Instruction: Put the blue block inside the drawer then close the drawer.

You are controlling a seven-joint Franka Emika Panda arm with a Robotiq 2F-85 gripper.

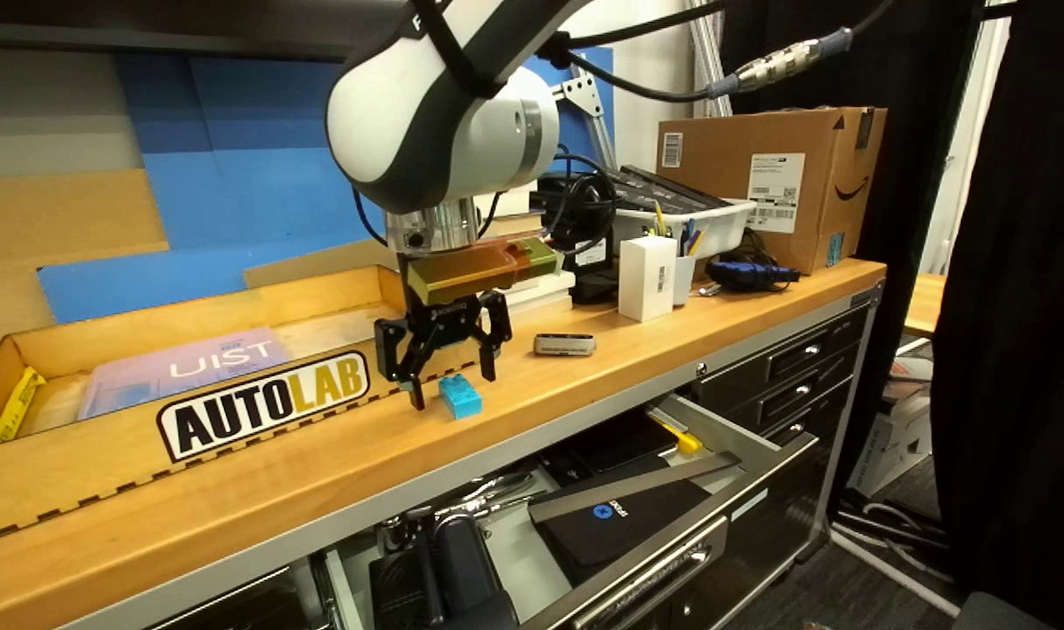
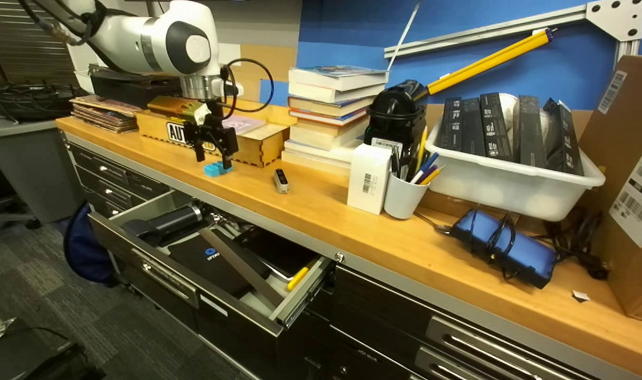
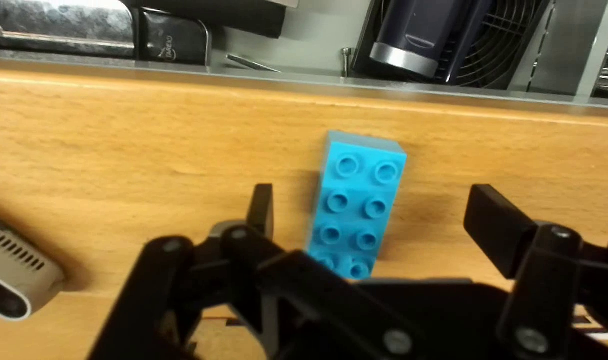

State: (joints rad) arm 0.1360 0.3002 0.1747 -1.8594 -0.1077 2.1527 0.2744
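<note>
Currently, the blue block [image 3: 356, 210] lies on the worktop [image 1: 724, 319], the open drawer [image 2: 165, 277] below it, the gripper [image 2: 214, 162] over it, parted and holding nothing. Judged step: grasping. Next move likely calls for squaring to the block's sides, then closing.

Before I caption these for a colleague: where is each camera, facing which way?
An exterior view: before the wooden bench, angled toward the brown cardboard box; white arm, black pincer show.
An exterior view: nearer that box, facing the blue wall; arm and pincer show.
Wrist view: on the arm, facing down at the studded blue block; only pincer shows.
Both exterior views share the open dark metal drawer.
</note>
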